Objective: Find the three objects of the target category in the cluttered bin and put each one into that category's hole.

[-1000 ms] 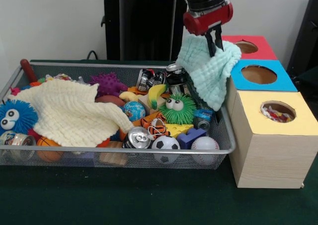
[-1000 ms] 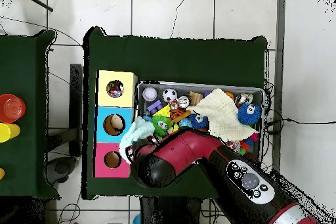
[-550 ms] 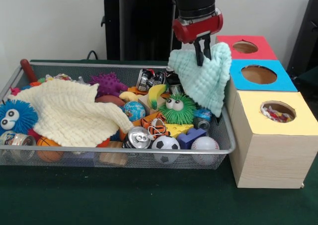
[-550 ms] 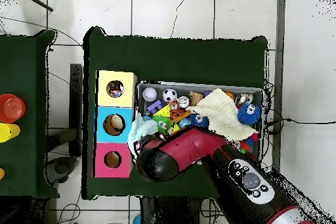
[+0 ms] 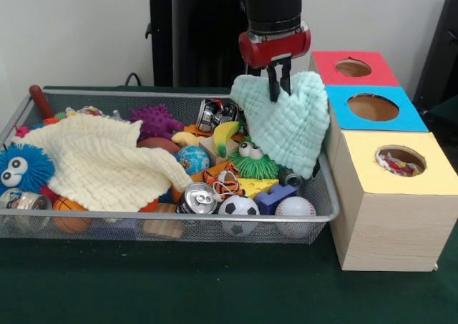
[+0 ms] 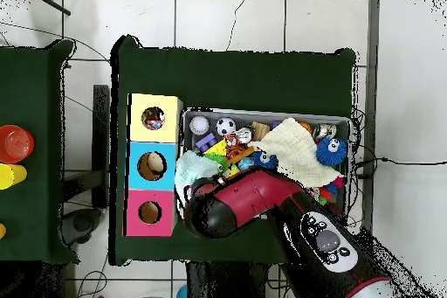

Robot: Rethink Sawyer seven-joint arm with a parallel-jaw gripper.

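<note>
My gripper (image 5: 276,89) is shut on a mint-green knitted cloth (image 5: 285,121), which hangs over the right end of the wire bin (image 5: 172,225). From above, the cloth (image 6: 192,170) shows just inside the bin's left end, with the arm (image 6: 262,203) covering the gripper. Beside the bin stand three boxes with round holes: red (image 5: 354,68), blue (image 5: 373,107) and yellow (image 5: 399,159). The yellow hole holds small items. A cream cloth (image 5: 107,159) lies spread over the bin's left half.
The bin holds a green fuzzy toy with eyes (image 5: 252,159), a blue fuzzy toy (image 5: 21,168), a purple spiky ball (image 5: 155,121), drink cans (image 5: 198,198), a soccer ball (image 5: 237,208), a baseball (image 5: 294,207) and a banana (image 5: 224,134).
The gripper has carried the mint-green cloth leftward in the front view, away from the boxes and further over the bin. The cloth hangs lower over the green fuzzy toy.
</note>
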